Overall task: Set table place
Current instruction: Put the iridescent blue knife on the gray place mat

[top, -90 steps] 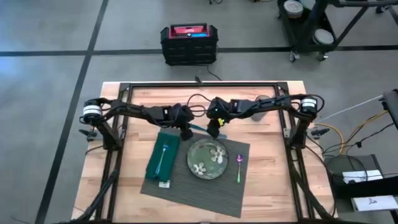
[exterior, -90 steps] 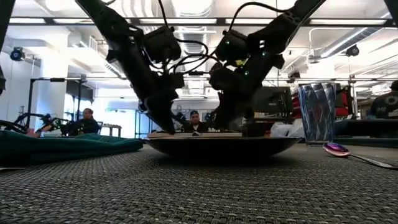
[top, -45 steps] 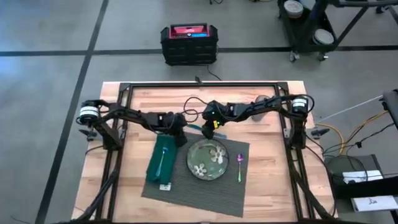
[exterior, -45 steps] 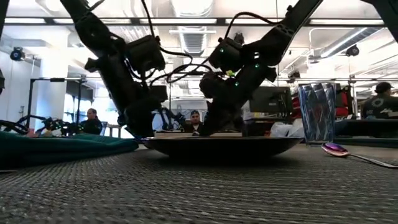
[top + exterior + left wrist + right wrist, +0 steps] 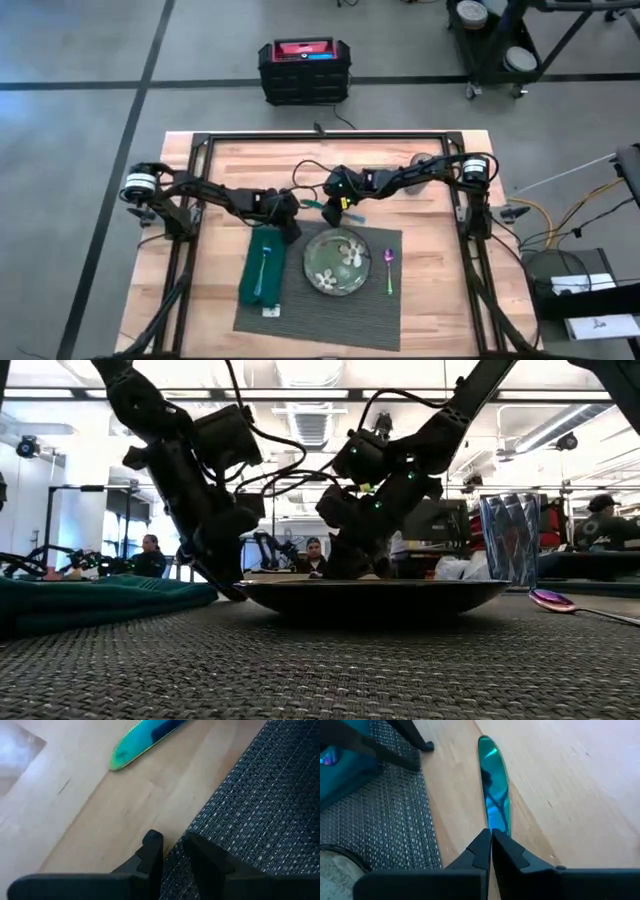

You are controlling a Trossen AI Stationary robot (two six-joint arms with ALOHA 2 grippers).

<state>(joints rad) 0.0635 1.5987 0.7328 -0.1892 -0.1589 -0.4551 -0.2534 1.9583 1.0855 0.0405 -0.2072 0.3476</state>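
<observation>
Left tool [image 5: 172, 851] pinching the far edge of the placemat [image 5: 318, 305], fingers nearly together; right tool [image 5: 491, 845] pressed onto the teal knife [image 5: 495, 790] on bare table [image 5: 420, 205] just beyond the mat; plate [image 5: 337, 263], napkin [image 5: 263, 265], spoon [image 5: 388, 268] resting on the mat

Even overhead light from above; the low view is backlit — arms silhouetted, near placemat [image 5: 300, 670] blurred.

Grey concrete floor [image 5: 80, 80] crossed by dark lines, black equipment case with red lid [image 5: 302, 70], bright ceiling strip lights [image 5: 300, 372], seated people [image 5: 146, 555] in the distance
</observation>
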